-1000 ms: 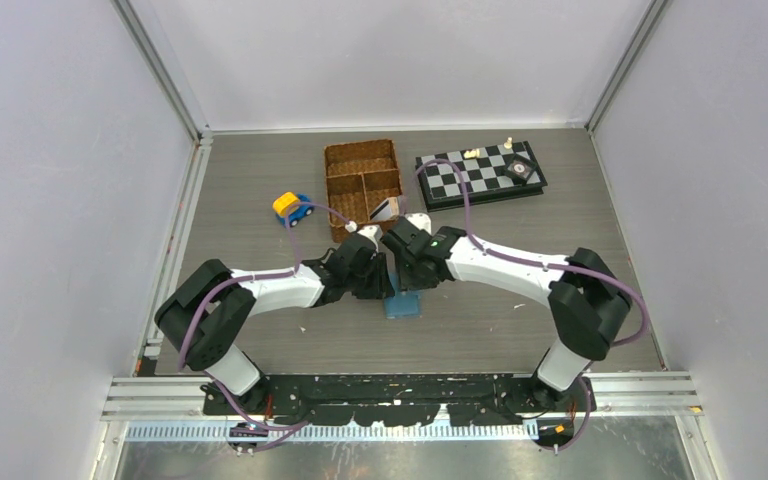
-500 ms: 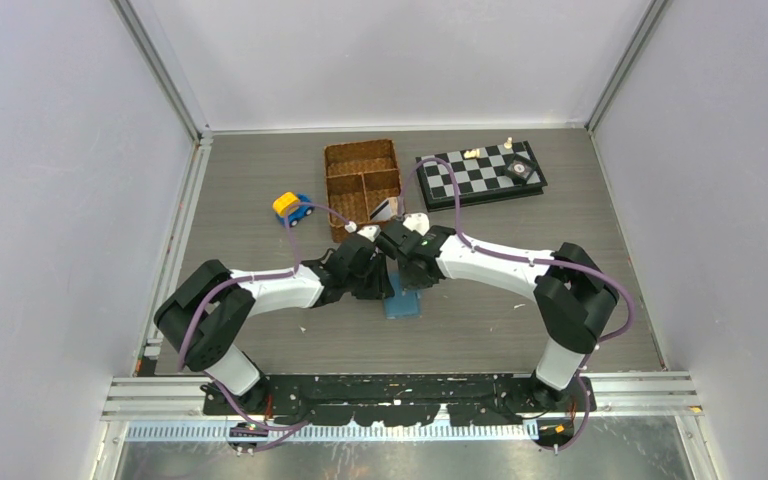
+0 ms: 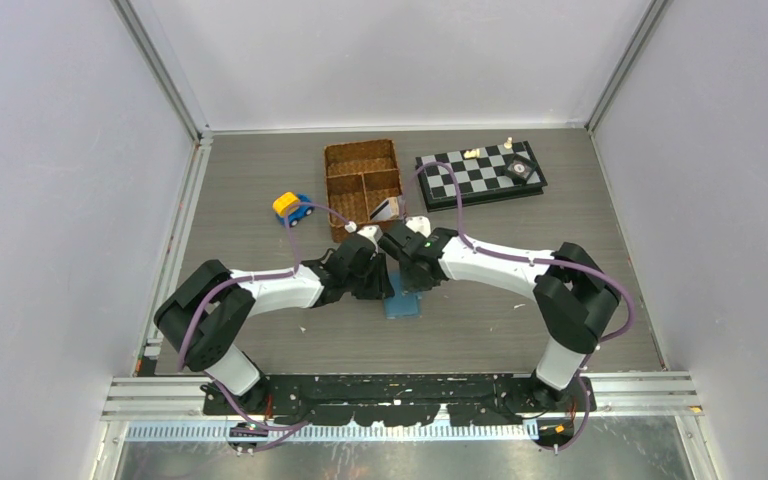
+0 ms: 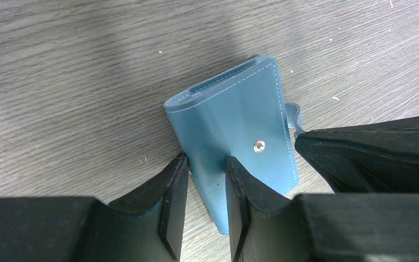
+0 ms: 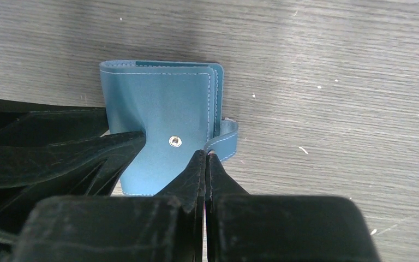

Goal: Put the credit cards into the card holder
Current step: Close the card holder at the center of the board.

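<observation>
The teal-blue card holder (image 3: 401, 304) lies folded shut on the table between my two arms, snap stud up (image 4: 259, 146). My left gripper (image 4: 206, 161) is shut on the holder's near-left edge (image 4: 210, 169), which sits between its fingers. My right gripper (image 5: 206, 154) is shut, with the holder's snap tab (image 5: 225, 140) pinched at its fingertips. In the top view both grippers, left (image 3: 372, 278) and right (image 3: 406, 274), meet over the holder. Credit cards (image 3: 384, 209) lean by the basket's front right corner; their number is unclear.
A brown wicker divided basket (image 3: 362, 178) stands behind the grippers. A chessboard (image 3: 480, 175) with a few pieces lies at the back right. A small blue and yellow toy car (image 3: 291, 207) sits left of the basket. Walls enclose the table.
My right gripper has gone from open to shut on the snap tab, and the right arm has drawn in slightly to the left. The left arm and holder have not moved.
</observation>
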{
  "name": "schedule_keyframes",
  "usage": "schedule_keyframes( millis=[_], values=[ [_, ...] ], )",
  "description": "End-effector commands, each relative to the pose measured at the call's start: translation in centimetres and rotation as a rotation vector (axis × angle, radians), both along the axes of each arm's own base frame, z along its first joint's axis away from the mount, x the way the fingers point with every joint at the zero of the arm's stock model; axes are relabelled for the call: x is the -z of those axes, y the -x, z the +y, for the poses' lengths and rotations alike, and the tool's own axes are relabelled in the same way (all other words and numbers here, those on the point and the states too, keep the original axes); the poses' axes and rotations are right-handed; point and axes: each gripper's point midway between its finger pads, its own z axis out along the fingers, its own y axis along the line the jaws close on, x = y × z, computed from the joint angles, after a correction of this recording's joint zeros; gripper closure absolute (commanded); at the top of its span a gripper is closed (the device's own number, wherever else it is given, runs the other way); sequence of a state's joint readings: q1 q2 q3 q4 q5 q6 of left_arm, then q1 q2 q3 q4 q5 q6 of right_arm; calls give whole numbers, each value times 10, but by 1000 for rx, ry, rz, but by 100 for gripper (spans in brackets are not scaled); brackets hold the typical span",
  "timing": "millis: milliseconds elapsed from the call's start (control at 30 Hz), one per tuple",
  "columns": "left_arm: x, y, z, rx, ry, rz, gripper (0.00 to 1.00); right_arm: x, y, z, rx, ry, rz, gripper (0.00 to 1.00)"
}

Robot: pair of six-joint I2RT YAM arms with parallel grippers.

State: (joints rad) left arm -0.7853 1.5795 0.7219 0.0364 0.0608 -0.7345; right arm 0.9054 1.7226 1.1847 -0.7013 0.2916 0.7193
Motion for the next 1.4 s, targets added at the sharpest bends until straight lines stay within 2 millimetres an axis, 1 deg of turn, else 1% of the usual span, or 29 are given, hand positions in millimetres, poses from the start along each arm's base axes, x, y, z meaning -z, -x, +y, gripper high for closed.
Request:
schedule_keyframes(
  millis=[0, 133, 333, 467, 667, 1167, 1233, 1367],
  values=[
    [8, 9, 13, -7, -43, 22, 69, -12, 0, 13, -53, -138, -8, 100],
    [9, 10, 13, -6, -43, 27, 69, -12, 1, 19, -78, -229, 5, 99],
    [9, 10, 13, -6, -43, 28, 69, -14, -2, 23, -92, -282, -4, 100],
    [8, 10, 12, -5, -41, 27, 69, -9, -4, 25, -95, -292, 1, 99],
    [8, 10, 12, -4, -41, 26, 70, -8, -7, 30, -102, -310, -7, 99],
    [9, 10, 14, -8, -45, 26, 70, 7, -4, 33, -105, -303, 31, 100],
    [9, 10, 14, -8, -46, 27, 70, 8, 0, 37, -120, -322, 57, 99],
    [10, 10, 14, -8, -46, 28, 70, 9, 0, 39, -121, -330, 61, 99]
  ],
)
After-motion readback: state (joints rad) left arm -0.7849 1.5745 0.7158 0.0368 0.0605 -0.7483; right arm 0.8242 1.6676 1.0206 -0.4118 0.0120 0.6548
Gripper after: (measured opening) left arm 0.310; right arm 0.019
